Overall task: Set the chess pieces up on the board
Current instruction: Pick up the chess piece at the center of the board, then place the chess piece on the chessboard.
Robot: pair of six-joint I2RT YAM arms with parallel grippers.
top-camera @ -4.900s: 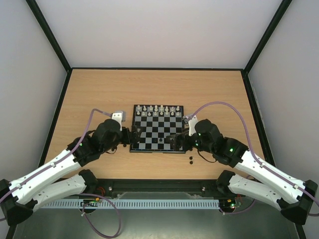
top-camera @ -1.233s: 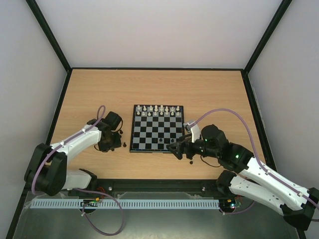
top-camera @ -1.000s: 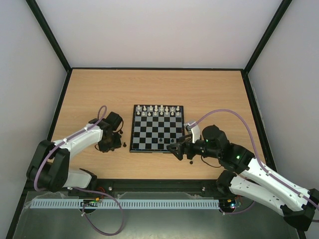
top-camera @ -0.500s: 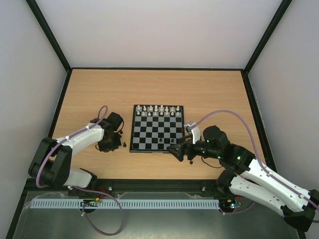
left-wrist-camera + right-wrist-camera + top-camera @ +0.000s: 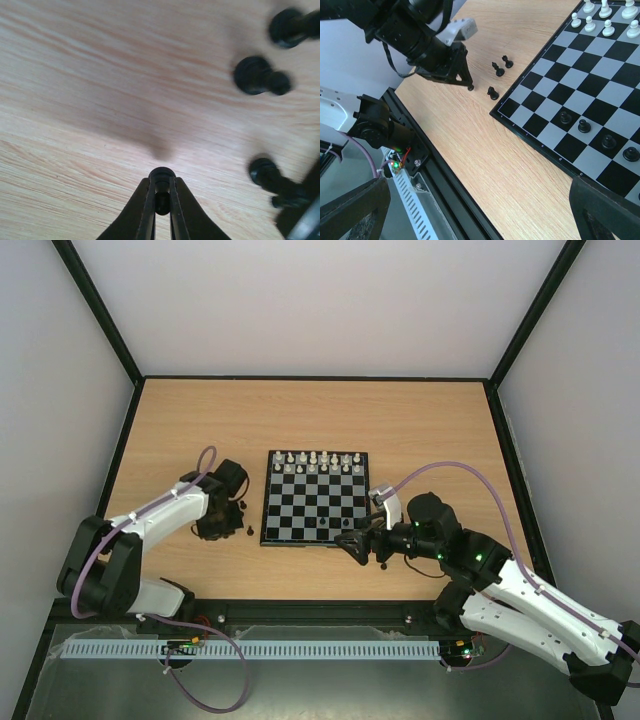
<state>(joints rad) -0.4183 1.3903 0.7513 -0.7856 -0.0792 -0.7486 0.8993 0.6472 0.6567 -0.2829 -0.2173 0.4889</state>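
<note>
1. The right gripper (image 5: pixel 351 542) hovers low over the near right corner of the board (image 5: pixel 340 502). Its jaws are spread wide with nothing between them. In the right wrist view the two finger ends show at the bottom corners, with the tabletop (image 5: pixel 485 150), the board with its pieces and the left arm in view between them.
2. The left gripper (image 5: pixel 161 184) is down at the tabletop, left of the board's near left corner. Its jaws are pinched narrow around a small black piece (image 5: pixel 162 174), whose rounded end pokes out just past the fingertips (image 5: pixel 148 192). Whether that piece touches the wood or hangs just above it, I cannot tell.
3. Three loose black pieces (image 5: pixel 492 92) lie on the tabletop between the left gripper and the board's left edge. One is just beside the near left corner. The other two are close together a little farther along, apart from the gripper.
4. On the board, four black pieces on the squares (image 5: pixel 584 126) stand upright in a line across the near rows, just beyond the right gripper.
5. At the far edge, the white pieces (image 5: pixel 318 461) fill the last two rows, well apart from both grippers.
</note>
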